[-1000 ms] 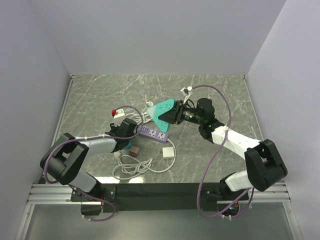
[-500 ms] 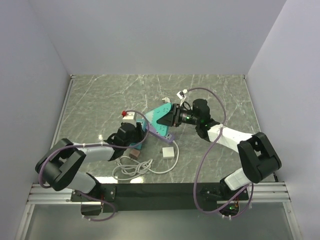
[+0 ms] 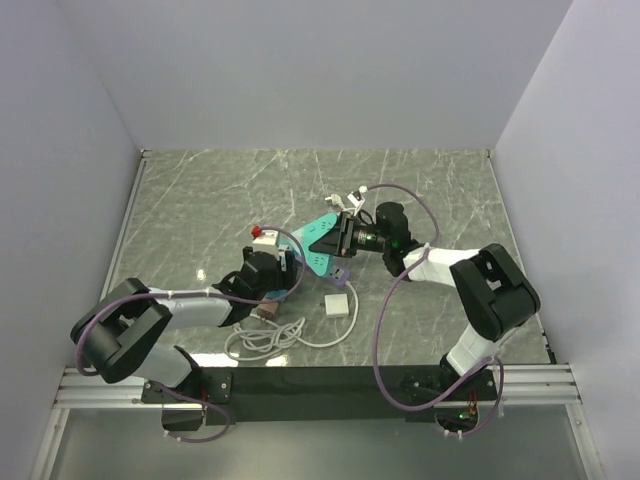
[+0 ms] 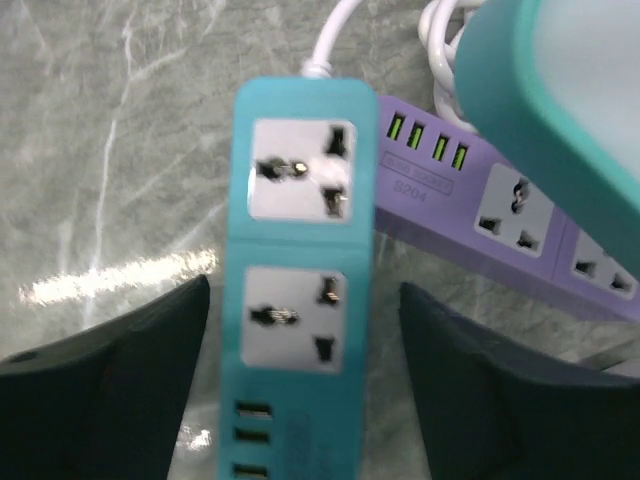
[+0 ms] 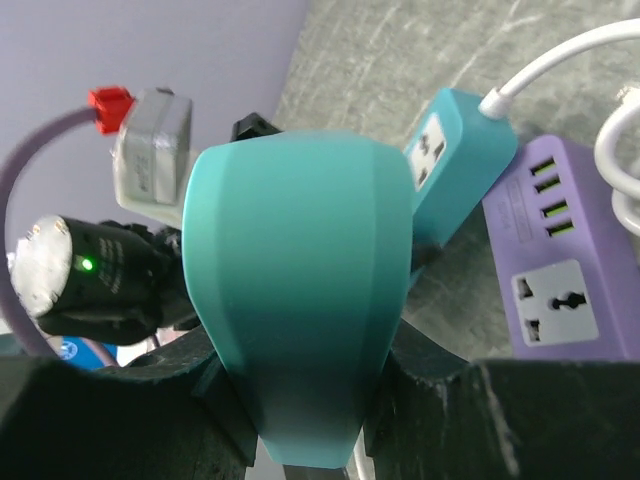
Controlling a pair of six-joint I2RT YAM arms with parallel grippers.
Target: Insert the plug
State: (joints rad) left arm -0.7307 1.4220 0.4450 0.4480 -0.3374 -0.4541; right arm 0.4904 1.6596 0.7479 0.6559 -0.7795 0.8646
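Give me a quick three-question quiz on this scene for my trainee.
1. How many green USB ports show on the purple power strip?
2. True or false: the square white plug is seated in a socket.
3. What lies between the left end effector's fingers? A) purple power strip B) teal power strip C) square white plug
Key: 1) four; 2) false, it lies unplugged; 3) B.
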